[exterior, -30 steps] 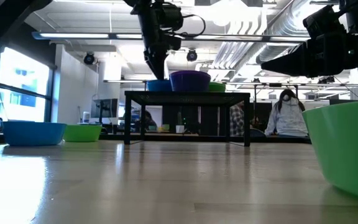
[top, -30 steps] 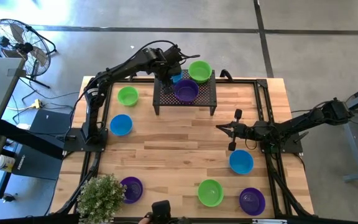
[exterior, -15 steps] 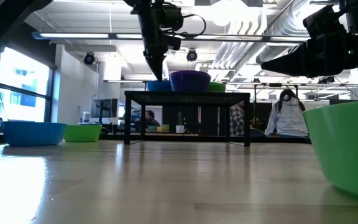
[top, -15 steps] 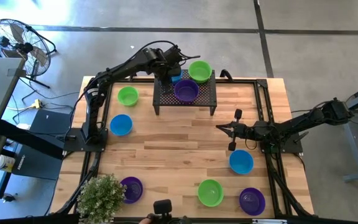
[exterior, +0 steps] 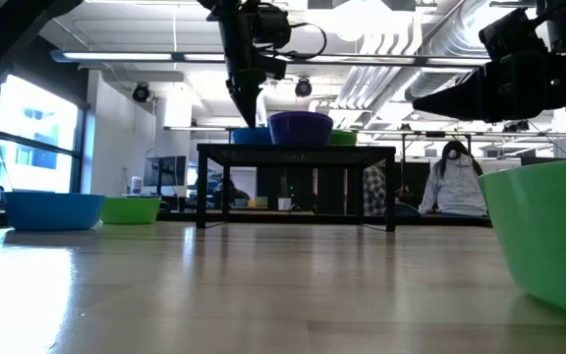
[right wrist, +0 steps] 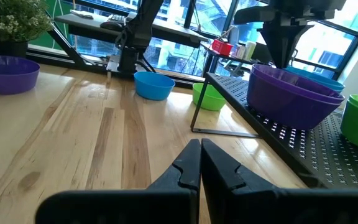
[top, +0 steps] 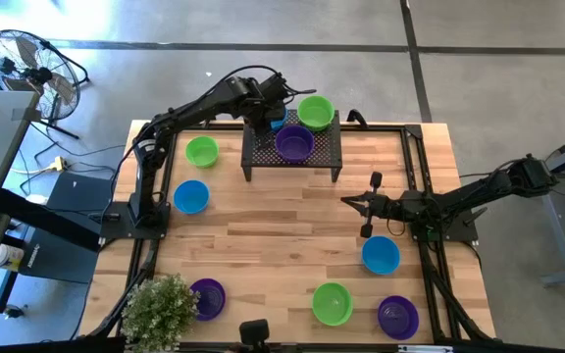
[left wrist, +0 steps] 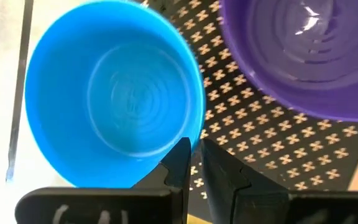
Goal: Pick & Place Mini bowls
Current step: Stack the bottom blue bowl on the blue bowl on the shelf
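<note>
A black perforated rack [top: 292,155] stands at the table's far middle. On its top rest a blue mini bowl [left wrist: 114,93], a purple one [top: 294,143] and a green one [top: 315,112], each on its base. My left gripper [left wrist: 194,158] reaches down over the rack's far left part and is shut on the blue bowl [exterior: 252,136]. My right gripper [top: 366,204] hangs level over the table's right middle, shut [right wrist: 199,155] with nothing in it. My left gripper pinches the blue bowl's rim [left wrist: 195,132] on the side next to the purple bowl. One finger [left wrist: 180,155] is inside the bowl and the other [left wrist: 221,165] outside, over the rack. The fingers come steeply from above. The bowl sits upright on the rack top.
Loose bowls lie on the table: green [top: 202,150] and blue [top: 191,196] at the left, purple [top: 207,297] near a potted plant [top: 160,309], blue [top: 381,255], green [top: 332,303] and purple [top: 397,316] at the near right. Bare wood lies in the middle.
My left gripper has shut on the blue bowl's rim without leaving its place over the rack. The bowl stands where it stood.
</note>
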{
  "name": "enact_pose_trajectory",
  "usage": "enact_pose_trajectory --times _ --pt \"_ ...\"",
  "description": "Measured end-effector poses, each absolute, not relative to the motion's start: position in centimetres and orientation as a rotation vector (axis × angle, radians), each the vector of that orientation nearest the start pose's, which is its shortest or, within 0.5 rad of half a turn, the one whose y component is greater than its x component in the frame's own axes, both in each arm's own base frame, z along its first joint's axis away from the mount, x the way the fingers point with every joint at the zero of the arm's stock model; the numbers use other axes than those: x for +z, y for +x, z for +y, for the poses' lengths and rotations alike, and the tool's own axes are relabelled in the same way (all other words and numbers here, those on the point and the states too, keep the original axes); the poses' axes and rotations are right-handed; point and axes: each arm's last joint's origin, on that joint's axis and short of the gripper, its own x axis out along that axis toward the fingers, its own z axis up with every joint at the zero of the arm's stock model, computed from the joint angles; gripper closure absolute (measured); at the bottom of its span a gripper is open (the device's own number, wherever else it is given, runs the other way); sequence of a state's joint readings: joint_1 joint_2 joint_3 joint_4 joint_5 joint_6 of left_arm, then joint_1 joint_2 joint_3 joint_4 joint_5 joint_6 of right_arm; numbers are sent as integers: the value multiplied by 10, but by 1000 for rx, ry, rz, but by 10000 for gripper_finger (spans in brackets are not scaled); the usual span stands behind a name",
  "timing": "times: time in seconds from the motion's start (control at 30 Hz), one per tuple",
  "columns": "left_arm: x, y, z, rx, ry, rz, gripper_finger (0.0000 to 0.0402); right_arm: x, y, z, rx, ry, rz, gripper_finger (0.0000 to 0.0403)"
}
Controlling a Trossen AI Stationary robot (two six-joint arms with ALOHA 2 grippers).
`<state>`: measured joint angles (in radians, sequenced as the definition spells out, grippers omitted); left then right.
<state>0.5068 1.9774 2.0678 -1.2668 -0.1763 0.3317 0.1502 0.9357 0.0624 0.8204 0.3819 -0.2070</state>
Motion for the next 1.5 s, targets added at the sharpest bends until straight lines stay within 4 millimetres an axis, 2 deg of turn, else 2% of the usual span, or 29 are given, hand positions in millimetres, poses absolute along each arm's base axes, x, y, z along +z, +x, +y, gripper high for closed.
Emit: enact_pose_trajectory --times 0.17,0.43,0.6,0.73,0.9,1.17,1.5 --pt "345 350 189 383 99 1225 398 162 161 13 -226 -220 75 403" --pt "354 351 188 422 108 1164 400 161 161 14 -221 -222 80 403" --pt "352 347 192 427 96 1193 400 161 161 14 -221 -222 82 403" --pt "350 346 184 395 90 1238 401 161 161 14 -220 -222 82 403" --pt "359 338 178 319 28 1207 401 161 161 14 -223 -223 83 403" --pt "339 347 185 294 12 1272 401 161 161 14 -221 -222 82 403" --pt "339 343 193 370 33 1290 401 161 161 14 -221 -222 82 403"
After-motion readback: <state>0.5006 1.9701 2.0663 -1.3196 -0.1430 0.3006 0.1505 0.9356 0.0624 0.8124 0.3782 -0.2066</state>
